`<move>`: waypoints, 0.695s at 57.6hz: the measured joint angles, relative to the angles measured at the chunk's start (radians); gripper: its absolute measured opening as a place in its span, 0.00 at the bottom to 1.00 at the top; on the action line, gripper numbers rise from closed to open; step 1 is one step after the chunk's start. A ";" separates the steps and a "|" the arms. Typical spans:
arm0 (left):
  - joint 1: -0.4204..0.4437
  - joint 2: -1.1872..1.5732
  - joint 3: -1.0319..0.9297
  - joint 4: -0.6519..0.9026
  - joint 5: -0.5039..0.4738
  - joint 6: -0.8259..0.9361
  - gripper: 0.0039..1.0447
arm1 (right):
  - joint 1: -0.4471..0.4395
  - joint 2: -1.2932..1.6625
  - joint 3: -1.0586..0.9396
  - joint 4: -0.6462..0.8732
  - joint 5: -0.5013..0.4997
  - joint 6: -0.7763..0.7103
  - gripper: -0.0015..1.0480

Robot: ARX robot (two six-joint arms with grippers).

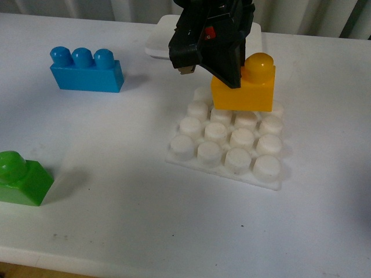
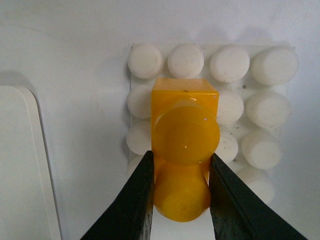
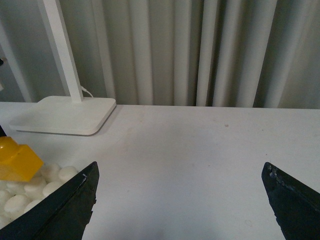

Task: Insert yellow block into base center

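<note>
My left gripper (image 1: 223, 72) is shut on the yellow block (image 1: 250, 87), which rests on or just above the studs of the white base (image 1: 229, 152), toward its far side. In the left wrist view the black fingers (image 2: 135, 200) clamp one stud of the yellow block (image 2: 185, 130) over the base (image 2: 272, 107). My right gripper (image 3: 180, 200) is open and empty above bare table; the yellow block (image 3: 17, 160) and the base (image 3: 30, 192) show at one edge of its view.
A blue three-stud brick (image 1: 86, 70) lies at the back left. A green one-stud brick (image 1: 22, 177) lies at the front left. A white lamp foot (image 1: 159, 40) stands behind the base, also in the right wrist view (image 3: 65, 115). Curtains hang behind the table.
</note>
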 joint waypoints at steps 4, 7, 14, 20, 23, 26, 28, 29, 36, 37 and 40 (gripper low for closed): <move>0.000 0.013 0.009 -0.012 -0.018 0.006 0.25 | 0.000 0.000 0.000 0.000 0.000 0.000 0.91; 0.000 0.022 0.012 -0.014 -0.024 0.009 0.25 | 0.000 0.000 0.000 0.000 0.000 0.000 0.91; 0.000 0.034 0.019 -0.024 -0.023 0.010 0.25 | 0.000 0.000 0.000 0.000 0.000 0.000 0.91; -0.004 0.039 0.021 -0.021 -0.024 0.011 0.25 | 0.000 0.000 0.000 0.000 0.000 0.000 0.91; -0.005 0.042 0.021 -0.019 -0.025 0.011 0.25 | 0.000 0.000 0.000 0.000 0.000 0.000 0.91; -0.006 0.047 0.021 -0.019 -0.027 0.011 0.25 | 0.000 0.000 0.000 0.000 0.000 0.000 0.91; -0.007 0.050 0.021 -0.019 -0.027 0.011 0.24 | 0.000 0.000 0.000 0.000 0.000 0.000 0.91; -0.007 0.053 0.021 -0.019 -0.027 0.012 0.25 | 0.000 0.000 0.000 0.000 0.000 0.000 0.91; -0.009 0.063 0.022 -0.011 -0.035 0.019 0.24 | 0.000 0.000 0.000 0.000 0.000 0.000 0.91; -0.009 0.064 0.022 -0.011 -0.037 0.019 0.24 | 0.000 0.000 0.000 0.000 0.000 0.000 0.91; -0.011 0.068 0.022 -0.007 -0.045 0.021 0.24 | 0.000 0.000 0.000 0.000 0.000 0.000 0.91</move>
